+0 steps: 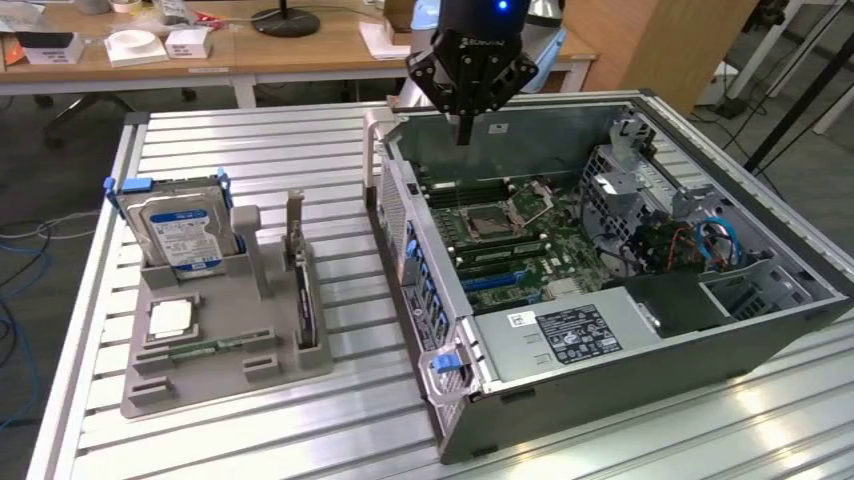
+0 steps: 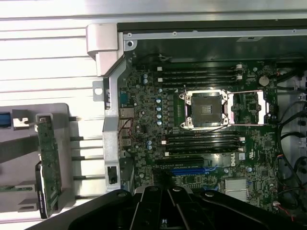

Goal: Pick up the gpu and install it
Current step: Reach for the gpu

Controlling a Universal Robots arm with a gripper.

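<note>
Hovering over the far end of the open computer case [image 1: 641, 375], the gripper [image 1: 463, 132] has its jaws pressed together and carries nothing. In the wrist view its black fingers [image 2: 151, 206] meet above the motherboard [image 2: 211, 143]. The gpu [image 1: 306, 295] is not yet picked up. It stands on edge in a slot of the grey holder [image 1: 200, 385] on the slatted table [image 1: 267, 150], on the exterior view's left of the case, with its silver bracket [image 1: 294, 212] rising at the far end. It sits between the blue-labelled hard drive [image 1: 180, 232] and the case wall, well apart from the gripper. Doing the pick well probably depends on three things. The jaws have to be spread before any descent, since closed tips would only strike the card's top edge. The pinch belongs across the thin board near the middle of its length, so the card hangs level rather than swinging toward the heavier bracket end. The lift should be straight up out of the slot, because a sideways pull could wedge the card against the holder's walls. The holder's upright post [image 1: 247, 235] stands just beside the card and leaves little room for a finger on that side.
</note>
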